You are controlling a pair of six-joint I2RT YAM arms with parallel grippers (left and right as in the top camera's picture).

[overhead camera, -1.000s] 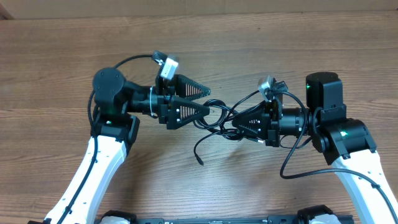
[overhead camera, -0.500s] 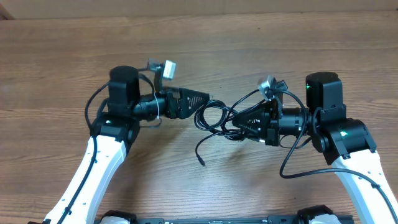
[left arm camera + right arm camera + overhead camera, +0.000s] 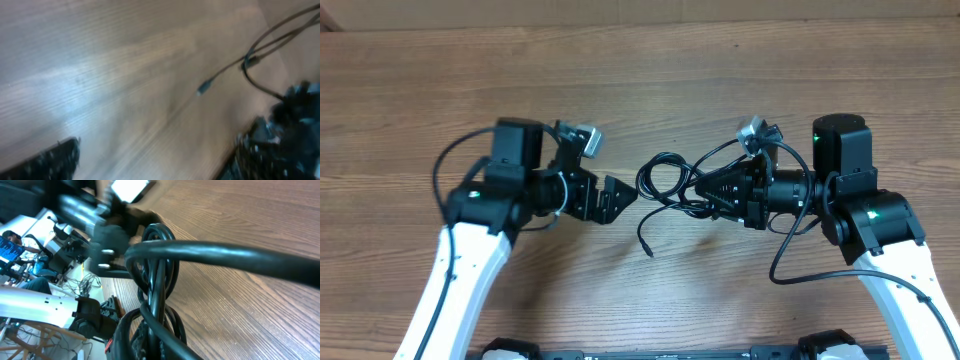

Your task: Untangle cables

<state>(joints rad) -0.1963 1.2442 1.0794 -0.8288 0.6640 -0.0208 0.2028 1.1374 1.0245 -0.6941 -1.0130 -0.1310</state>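
The cables [image 3: 661, 181] are a tangle of thin black cords at the table's middle. One loose end with a small plug [image 3: 648, 253] trails toward the front. My right gripper [image 3: 704, 193] is shut on the right side of the tangle. In the right wrist view the cords [image 3: 159, 275] cross the middle and hide my fingers. My left gripper [image 3: 618, 196] is open and empty, just left of the tangle and apart from it. The blurred left wrist view shows my fingertips [image 3: 56, 159] wide apart over bare wood, with a plug end [image 3: 202, 90] and cords [image 3: 260, 50] ahead.
The wooden table [image 3: 640, 80] extends on all sides of the arms. Thicker black wiring loops hang off each arm, by the left arm [image 3: 455, 160] and below the right arm [image 3: 790, 255]. A cardboard edge [image 3: 620, 10] runs along the far side.
My left gripper has drawn back to the left, away from the tangle, and turned. The cable loop shifted slightly toward the far side. The right gripper kept its hold and place.
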